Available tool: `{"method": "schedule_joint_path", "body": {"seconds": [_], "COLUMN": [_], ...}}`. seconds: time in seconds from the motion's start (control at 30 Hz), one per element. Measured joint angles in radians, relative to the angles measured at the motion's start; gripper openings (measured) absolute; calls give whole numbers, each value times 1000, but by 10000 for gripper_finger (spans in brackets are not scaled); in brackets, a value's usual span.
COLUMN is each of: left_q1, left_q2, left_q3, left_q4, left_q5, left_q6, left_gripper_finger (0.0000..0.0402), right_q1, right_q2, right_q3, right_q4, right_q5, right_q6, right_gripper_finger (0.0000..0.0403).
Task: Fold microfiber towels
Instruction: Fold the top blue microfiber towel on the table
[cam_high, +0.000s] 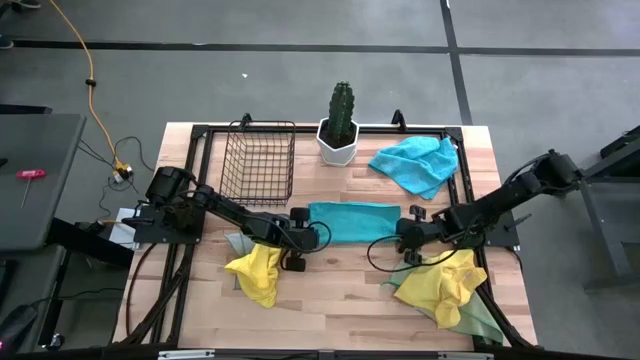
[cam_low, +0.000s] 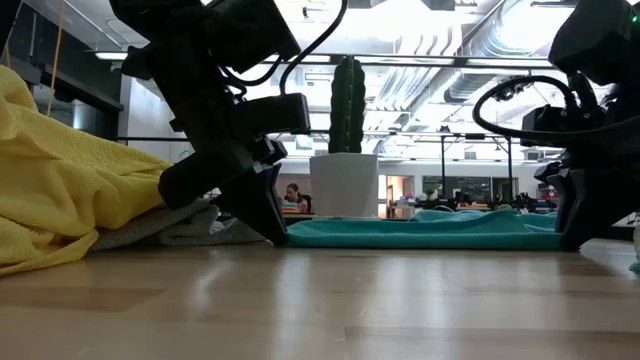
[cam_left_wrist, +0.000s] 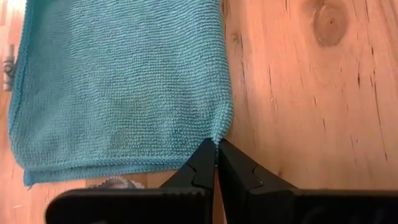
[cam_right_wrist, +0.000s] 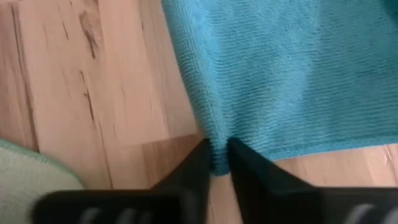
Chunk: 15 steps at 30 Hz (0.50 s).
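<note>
Plan view of the wooden table (cam_high: 340, 290). A turquoise microfiber towel (cam_high: 352, 221), folded into a flat strip, lies in front of the potted cactus (cam_high: 340, 124), between the two grippers. The left gripper (cam_high: 303, 227) meets the strip's end on the wire basket (cam_high: 258, 163) side; its fingers (cam_left_wrist: 200, 167) are pressed together on the corner of the towel's edge. The right gripper (cam_high: 411, 229) meets the opposite end; its fingers (cam_right_wrist: 194, 167) are pinched on the cloth edge with a bunch of fabric between them. At table height the strip (cam_low: 420, 229) lies flat on the boards with a gripper at each end.

A second turquoise towel (cam_high: 417, 163) lies crumpled beside the cactus, on the side away from the basket. A yellow towel (cam_high: 257, 273) is heaped nearer the front edge than the left gripper, partly over a grey towel (cam_high: 238, 243). Another yellow towel (cam_high: 440, 285) rests on a pale green towel (cam_high: 482, 318) nearer the front edge than the right gripper.
</note>
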Motion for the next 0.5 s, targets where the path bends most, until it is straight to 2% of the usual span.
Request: {"method": "schedule_joint_path", "body": {"seconds": [0.07,0.17,0.27,0.5], "left_q1": [2,2,2,-6], "left_q2": [0,0,0,2], "left_q3": [0,0,3,69], "left_q4": [0,2,4,-55], "left_q5": [0,2,22,76], "left_q6": [0,0,-2,-39], "left_gripper_finger": [2,2,1,0], "right_q1": [0,0,0,1], "right_q2": [1,1,0,-65], "right_q3": [14,32,50,65], "right_q4": [-30,-67,-103,-139], "right_q5": [-9,-27,-48,-190], "right_q6": [2,11,13,26], "right_gripper_finger": [10,16,5,2]}}
